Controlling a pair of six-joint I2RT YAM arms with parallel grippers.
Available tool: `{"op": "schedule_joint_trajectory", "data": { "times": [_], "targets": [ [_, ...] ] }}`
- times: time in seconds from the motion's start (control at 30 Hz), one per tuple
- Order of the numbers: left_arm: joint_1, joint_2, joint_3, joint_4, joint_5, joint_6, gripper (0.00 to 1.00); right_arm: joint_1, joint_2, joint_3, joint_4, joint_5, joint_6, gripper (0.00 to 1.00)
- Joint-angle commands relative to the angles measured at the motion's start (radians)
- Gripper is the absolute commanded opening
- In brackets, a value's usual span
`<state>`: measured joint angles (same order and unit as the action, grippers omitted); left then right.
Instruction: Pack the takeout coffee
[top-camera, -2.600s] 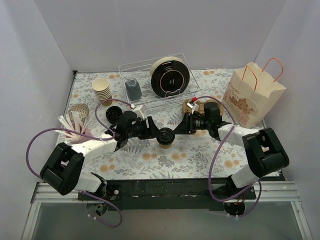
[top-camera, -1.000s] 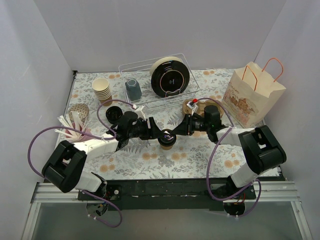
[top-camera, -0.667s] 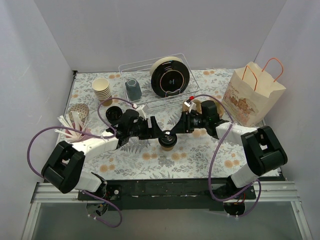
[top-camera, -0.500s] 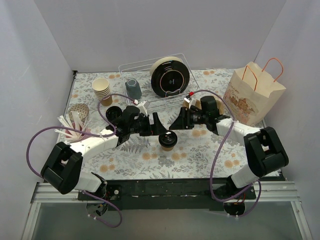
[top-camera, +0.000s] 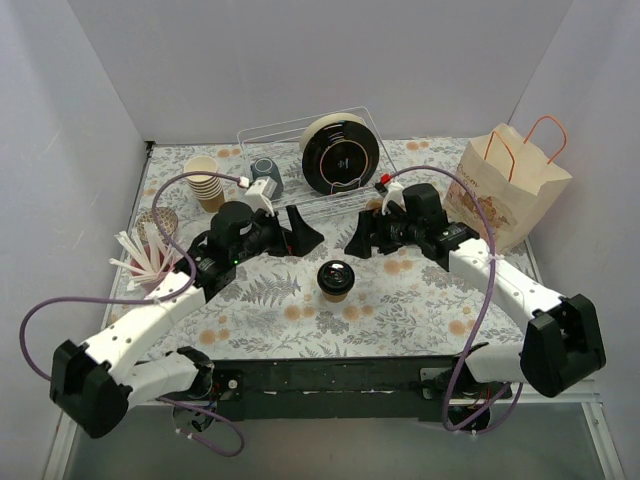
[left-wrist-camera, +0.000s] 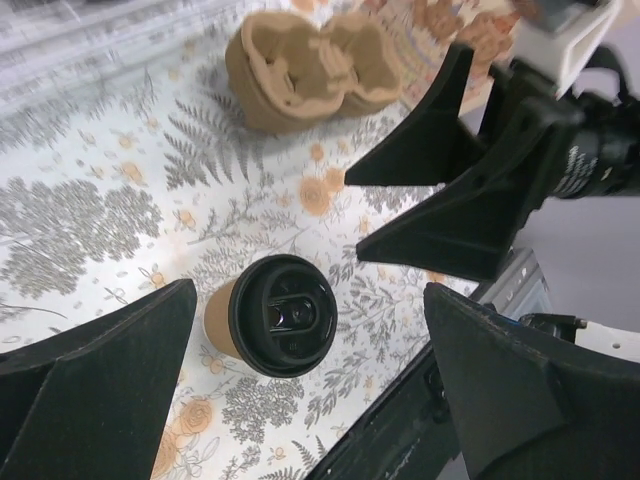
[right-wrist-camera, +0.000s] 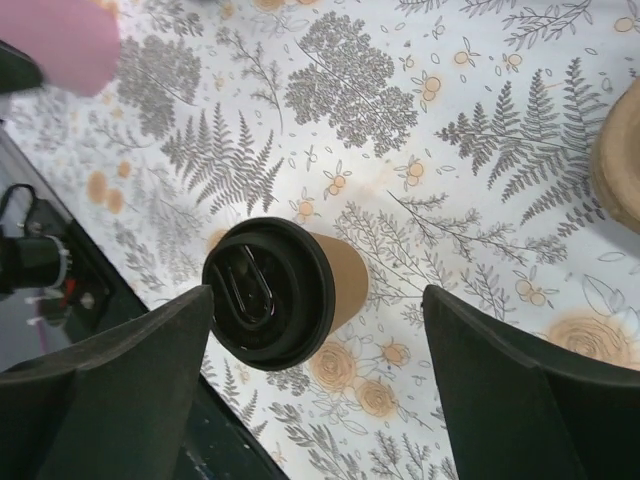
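Standing coffee cup (top-camera: 336, 279) btwn open L hand (top-camera: 292, 231) & R hand (top-camera: 362, 240), untouched.

A floral cloth covers the bench (top-camera: 300, 325). At the back stands a wire rack (top-camera: 262, 135) holding a black-faced plate (top-camera: 340, 153) on edge, with a grey-blue mug (top-camera: 268, 170) to the plate's left. A stack of cream cups (top-camera: 204, 180) sits left of the rack. A paper bag (top-camera: 505, 190) stands upright at the right. A pulp cup carrier (left-wrist-camera: 310, 60) lies on the cloth. White sticks (top-camera: 135, 262) fan out at the left edge.
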<state>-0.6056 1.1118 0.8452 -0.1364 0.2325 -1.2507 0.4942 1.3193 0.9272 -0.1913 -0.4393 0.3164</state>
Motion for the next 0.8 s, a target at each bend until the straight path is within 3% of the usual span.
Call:
{"op": "schedule_joint_trajectory", "data": {
  "times": [0.0,0.13,0.3,0.43,0.77],
  "targets": [
    [0.004,-0.127,0.026,-0.117,-0.11,0.089,0.98,0.09,-0.063,0.039,-0.131,0.223,-0.086,0.96],
    [0.004,-0.203,-0.006,-0.196,-0.111,0.143,0.98,0.199,-0.063,0.033,-0.114,0.339,-0.08,0.98],
    [0.004,-0.355,-0.133,-0.158,-0.12,0.221,0.98,0.274,0.0,0.073,-0.111,0.375,-0.068,0.98],
    [0.003,-0.47,-0.181,-0.124,-0.148,0.24,0.98,0.351,0.07,0.145,-0.148,0.486,-0.069,0.97],
    [0.004,-0.492,-0.172,-0.144,-0.203,0.252,0.98,0.422,0.169,0.196,-0.197,0.609,-0.053,0.94]
  ]
}}
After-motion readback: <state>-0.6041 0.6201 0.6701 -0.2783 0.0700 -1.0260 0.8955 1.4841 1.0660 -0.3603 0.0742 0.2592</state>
